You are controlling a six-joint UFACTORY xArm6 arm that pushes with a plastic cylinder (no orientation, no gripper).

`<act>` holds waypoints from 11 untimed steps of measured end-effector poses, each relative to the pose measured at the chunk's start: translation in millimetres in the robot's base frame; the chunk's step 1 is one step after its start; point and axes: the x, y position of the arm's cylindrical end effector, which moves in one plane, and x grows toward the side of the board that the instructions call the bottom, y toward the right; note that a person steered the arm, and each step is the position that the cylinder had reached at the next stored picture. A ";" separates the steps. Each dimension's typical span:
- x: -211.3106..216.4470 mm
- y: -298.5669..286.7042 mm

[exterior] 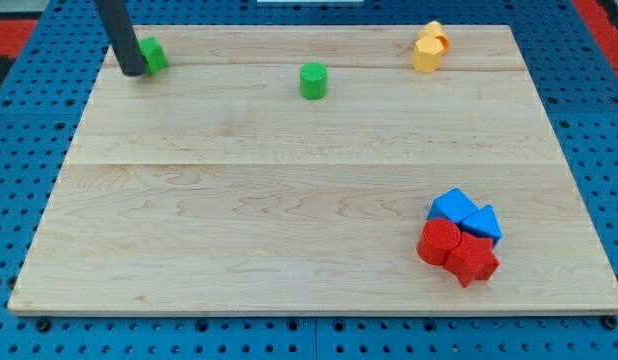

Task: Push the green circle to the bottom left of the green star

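Green circle (312, 80), well right of tool (133, 72)

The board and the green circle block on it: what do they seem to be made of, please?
The pale rectangular board looks like light wood with a matt finish: fine grain lines and plank seams run across it. The green circle block is probably painted wood or plastic; its colour is flat and even, no grain shows, so this stays open. My tip stands against the green star block at the view's top left.
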 end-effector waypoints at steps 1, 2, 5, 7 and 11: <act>-16.6 3.6; -0.5 98.5; 23.3 312.1; 23.6 193.9; 7.6 177.7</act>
